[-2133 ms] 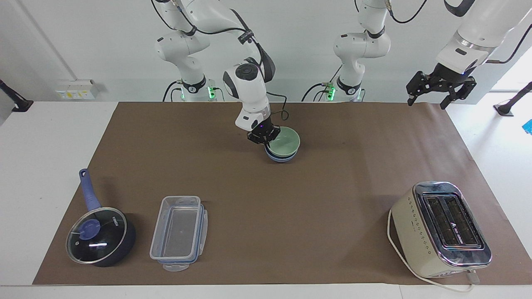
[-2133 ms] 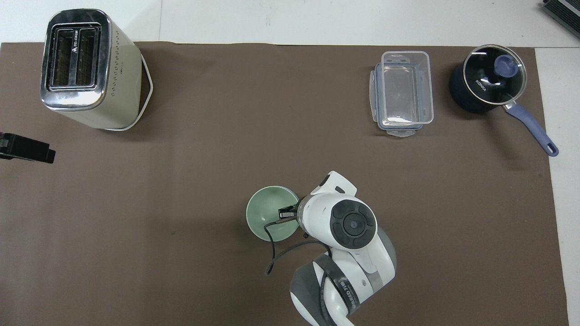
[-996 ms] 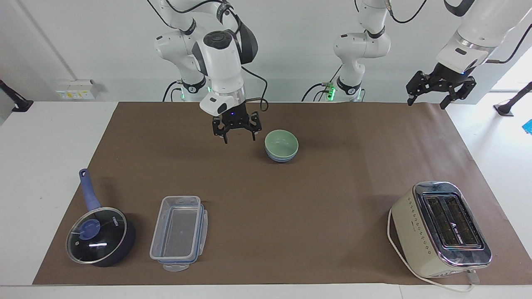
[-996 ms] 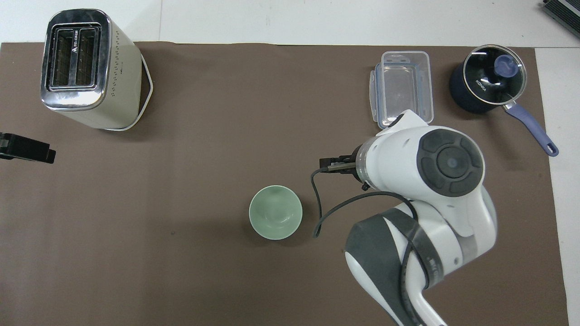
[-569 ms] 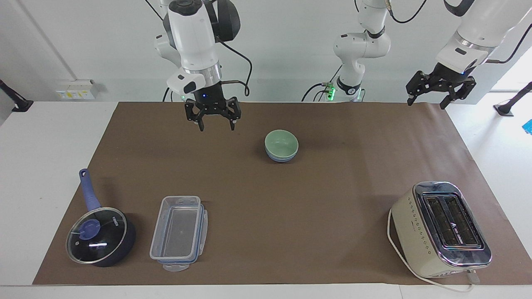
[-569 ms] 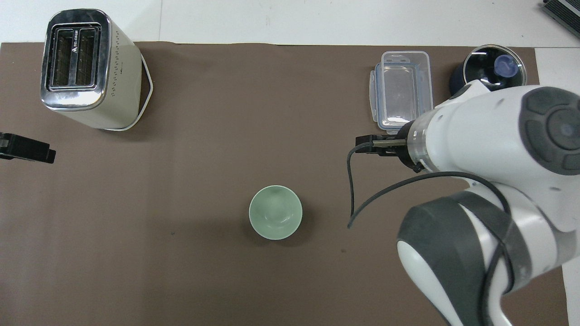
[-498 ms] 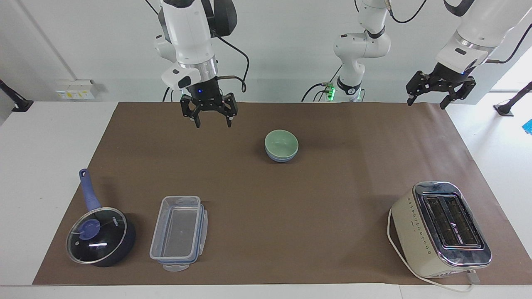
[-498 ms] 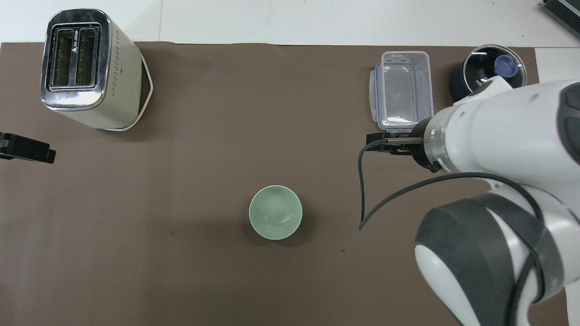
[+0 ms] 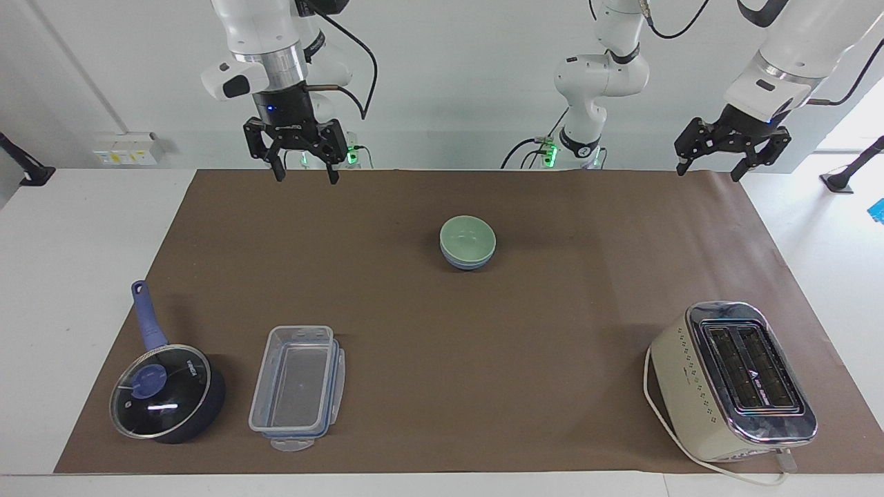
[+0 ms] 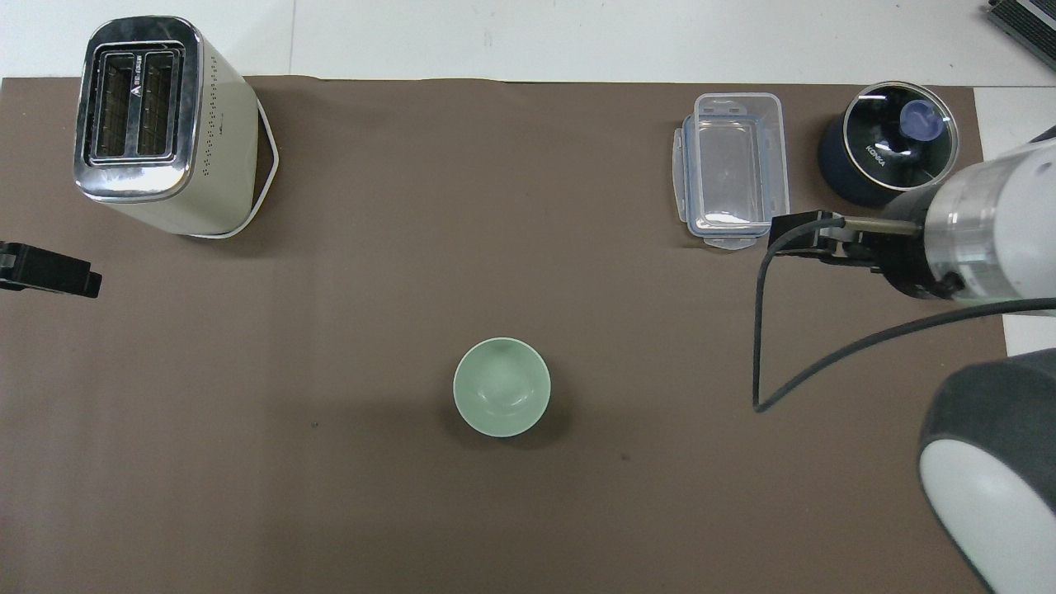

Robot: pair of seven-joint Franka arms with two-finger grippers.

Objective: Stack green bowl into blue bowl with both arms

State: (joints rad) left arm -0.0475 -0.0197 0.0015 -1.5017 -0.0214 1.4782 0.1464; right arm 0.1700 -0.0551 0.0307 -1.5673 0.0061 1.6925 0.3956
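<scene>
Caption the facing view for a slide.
Pale mint-green bowl nested in periwinkle-blue bowl on brown mat; both end effectors raised, open, empty.

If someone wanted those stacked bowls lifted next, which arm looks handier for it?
Probably the right one. The right gripper hangs open high over the mat, closer to the green bowl nested in the blue bowl. The left gripper, also open, waits farther off, above the table's end.
</scene>
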